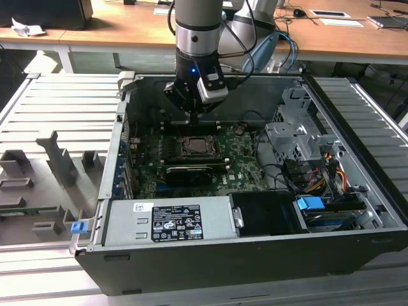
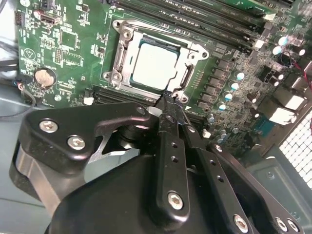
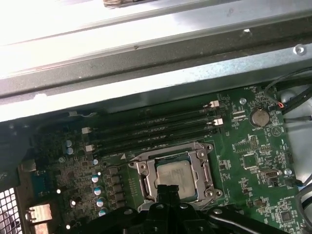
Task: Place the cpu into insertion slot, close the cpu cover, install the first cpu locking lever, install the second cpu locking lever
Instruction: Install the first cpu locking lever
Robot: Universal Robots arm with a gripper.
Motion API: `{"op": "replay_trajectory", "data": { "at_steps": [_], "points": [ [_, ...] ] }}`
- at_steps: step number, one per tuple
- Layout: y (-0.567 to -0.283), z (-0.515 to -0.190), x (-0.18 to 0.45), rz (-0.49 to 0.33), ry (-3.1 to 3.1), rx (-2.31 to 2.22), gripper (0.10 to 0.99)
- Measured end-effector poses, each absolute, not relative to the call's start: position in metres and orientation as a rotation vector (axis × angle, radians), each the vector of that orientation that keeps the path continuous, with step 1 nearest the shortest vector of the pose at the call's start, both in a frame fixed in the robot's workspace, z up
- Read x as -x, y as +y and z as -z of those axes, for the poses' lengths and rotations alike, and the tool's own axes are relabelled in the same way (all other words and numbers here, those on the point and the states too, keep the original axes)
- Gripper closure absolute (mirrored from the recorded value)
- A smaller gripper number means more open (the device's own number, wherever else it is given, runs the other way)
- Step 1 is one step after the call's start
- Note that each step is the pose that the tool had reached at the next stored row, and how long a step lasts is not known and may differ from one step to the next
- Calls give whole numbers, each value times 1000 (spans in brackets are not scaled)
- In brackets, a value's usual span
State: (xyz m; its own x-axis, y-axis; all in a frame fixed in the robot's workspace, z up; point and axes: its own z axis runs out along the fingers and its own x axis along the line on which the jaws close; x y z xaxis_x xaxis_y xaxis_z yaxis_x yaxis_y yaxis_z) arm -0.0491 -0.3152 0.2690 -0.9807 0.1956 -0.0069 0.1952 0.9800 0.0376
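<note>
Closest to the lens in both wrist views, the gripper [image 2: 168, 100] is hanging with its fingers pinched together, showing no gap and nothing visibly held. Going from the exterior view's left, a grey moulded tray [image 1: 38, 172] is lying on the worktop [image 1: 64, 268]. Next the open computer case [image 1: 255, 268] is standing with the insertion slot [image 1: 201, 148] near its middle and a drive cage [image 1: 299, 137] sitting further right. The cpu [image 2: 155, 68] is resting flat in the slot, with the cpu cover [image 2: 122, 53] lying down around it. The gripper's tips are hovering at the slot's edge, and the cpu is lying just beyond them. Whether they are touching the rim, I cannot tell.
</note>
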Motion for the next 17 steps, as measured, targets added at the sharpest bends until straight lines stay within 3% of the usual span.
{"op": "replay_trajectory", "data": {
  "at_steps": [17],
  "points": [
    [-315, -269, 49, -59, 3132, -76, 980]
  ]
}}
